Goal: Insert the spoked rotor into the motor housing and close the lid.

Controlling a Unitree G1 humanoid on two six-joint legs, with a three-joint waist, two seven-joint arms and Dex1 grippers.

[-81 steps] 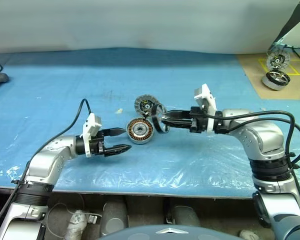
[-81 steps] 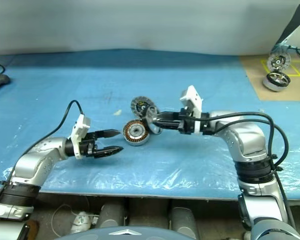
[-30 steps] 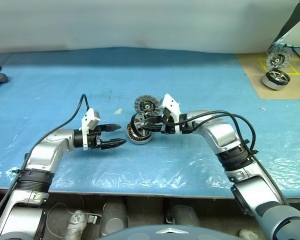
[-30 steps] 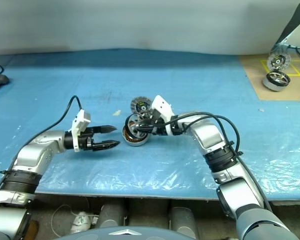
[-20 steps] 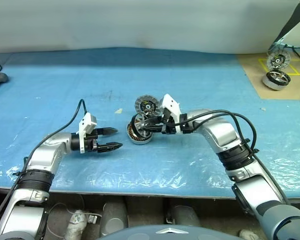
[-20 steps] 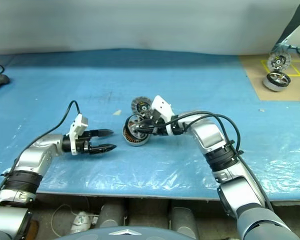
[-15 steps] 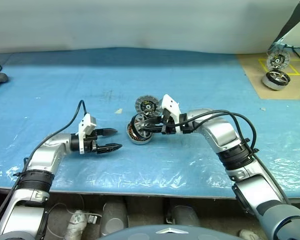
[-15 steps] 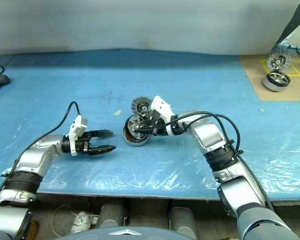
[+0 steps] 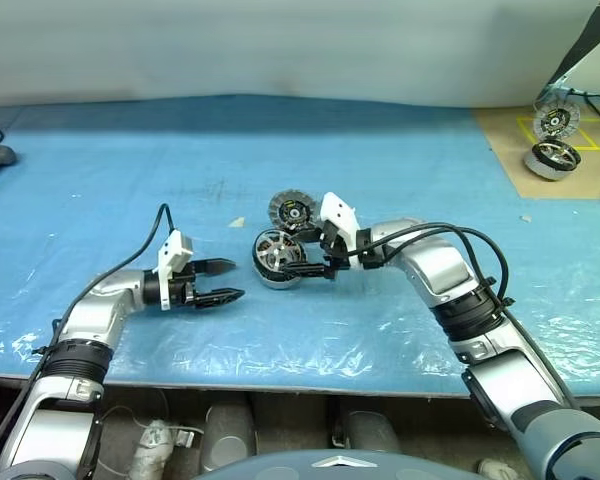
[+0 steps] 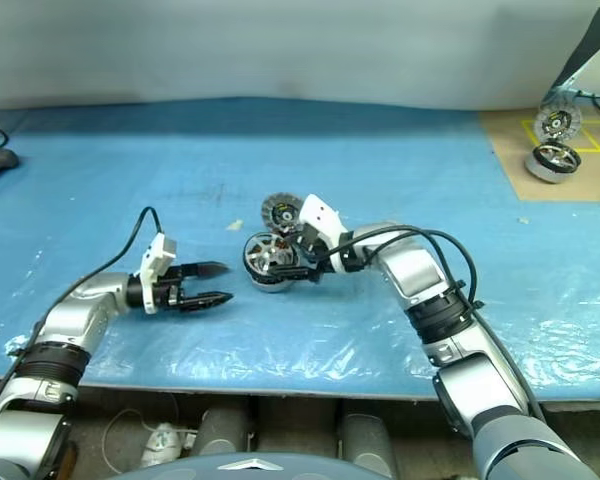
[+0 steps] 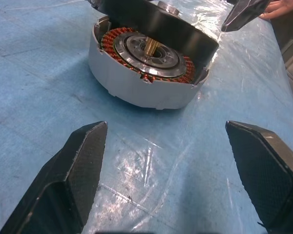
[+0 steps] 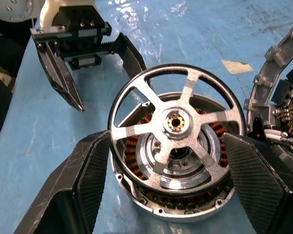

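Right gripper (image 12: 168, 185): fingers spread wide either side of the spoked rotor (image 12: 178, 122), holding nothing. Rotor: silver spokes, dark rim, resting tilted in the motor housing (image 12: 176, 204), copper windings visible, mid-table. Lid (image 9: 288, 210) open behind. Left gripper (image 9: 230, 281): spread, empty, nearby.
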